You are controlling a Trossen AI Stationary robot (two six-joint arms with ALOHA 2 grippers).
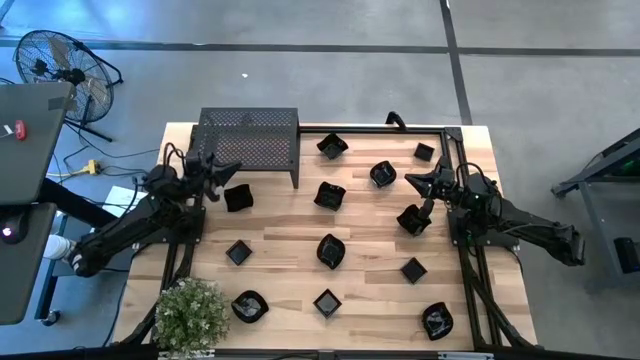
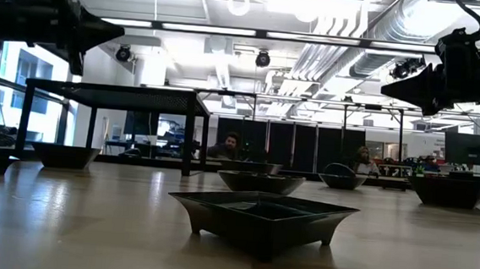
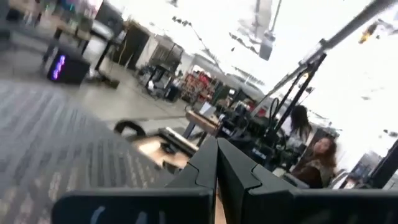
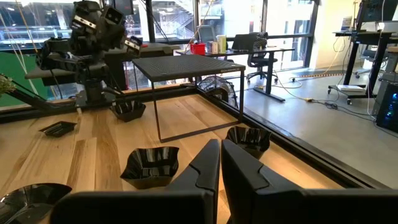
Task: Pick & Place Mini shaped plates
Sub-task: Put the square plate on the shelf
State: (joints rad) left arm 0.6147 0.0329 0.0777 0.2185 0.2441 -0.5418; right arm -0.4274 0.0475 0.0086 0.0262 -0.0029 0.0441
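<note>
Glossy black mini plates [image 1: 331,250] scattered over bench [image 1: 280,260], below both raised grippers. Likely light, stiff, slippery; pinch raised rim. Left fingers [image 3: 205,168] pressed together, empty; right fingers [image 4: 214,165] likewise.

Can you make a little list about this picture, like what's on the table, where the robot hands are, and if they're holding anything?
Table: light wooden top
Little black plates: twelve scattered on the wood, e.g. one in the middle
Shelf: black perforated metal shelf at the far left part of the table
Plant: green plant at the near left corner
Left gripper: beside the shelf, jaws shut, empty
Right gripper: raised near the table's right side, jaws shut, empty
</note>
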